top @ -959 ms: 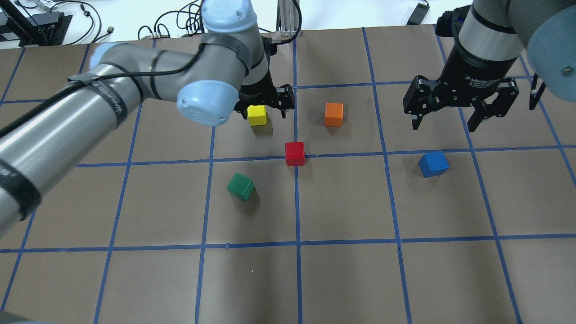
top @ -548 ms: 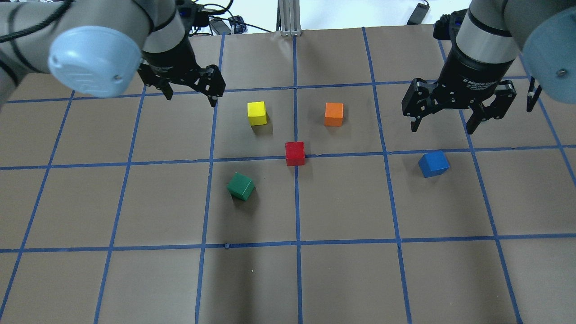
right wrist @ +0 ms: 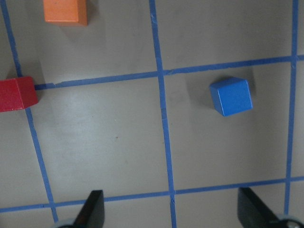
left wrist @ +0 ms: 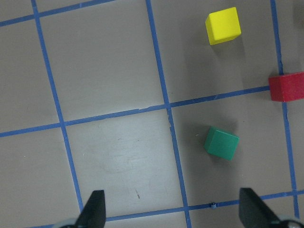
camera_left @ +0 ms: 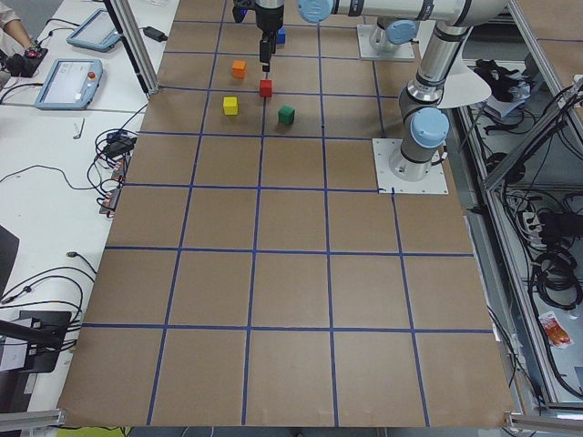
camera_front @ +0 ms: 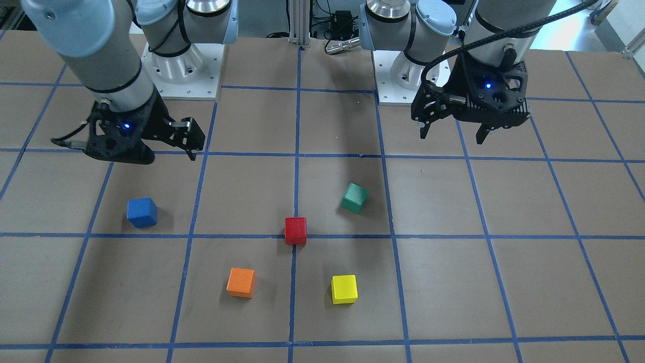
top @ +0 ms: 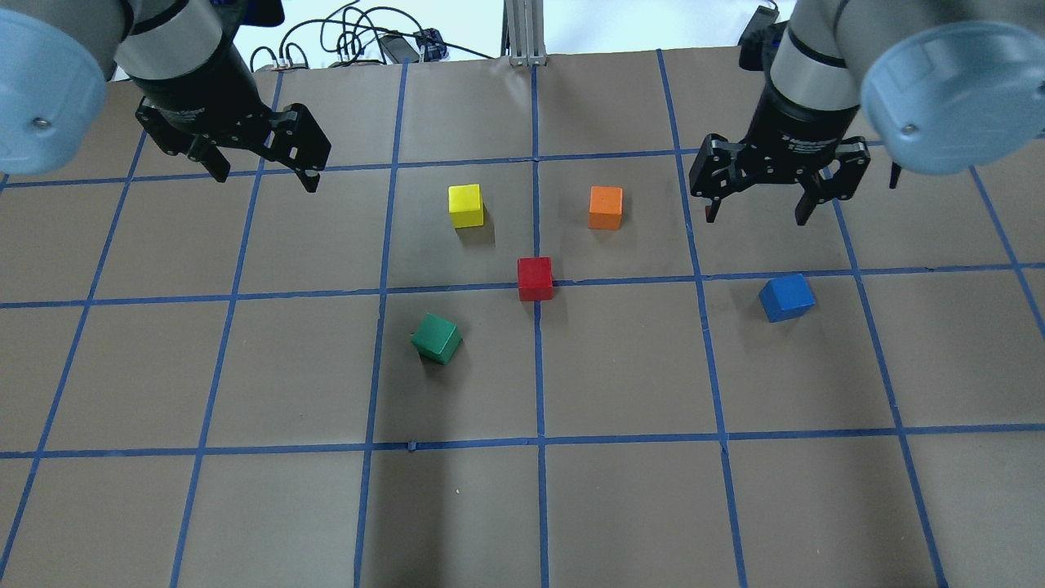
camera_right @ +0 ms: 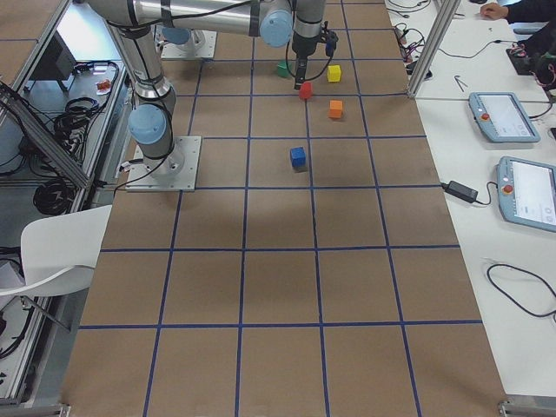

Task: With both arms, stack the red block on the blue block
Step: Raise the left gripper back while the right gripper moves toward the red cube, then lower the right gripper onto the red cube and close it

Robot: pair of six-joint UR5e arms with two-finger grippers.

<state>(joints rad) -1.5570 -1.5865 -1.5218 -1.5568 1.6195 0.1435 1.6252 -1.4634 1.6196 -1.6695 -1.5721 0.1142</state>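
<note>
The red block (top: 535,278) sits on a blue tape line at the table's middle; it also shows at the right edge of the left wrist view (left wrist: 287,86) and the left edge of the right wrist view (right wrist: 16,94). The blue block (top: 787,297) lies to its right, apart from it, slightly rotated, and shows in the right wrist view (right wrist: 231,96). My left gripper (top: 265,180) is open and empty, above the table at the back left, far from both blocks. My right gripper (top: 756,217) is open and empty, above the table just behind the blue block.
A yellow cube (top: 466,205) and an orange cube (top: 605,207) stand behind the red block. A green cube (top: 437,338) lies rotated in front and left of it. Brown paper with a blue tape grid (top: 539,441) covers the table.
My left arm has swung from over the yellow cube out to the back left. My right gripper has shifted a little left and back. The cubes have not moved.
</note>
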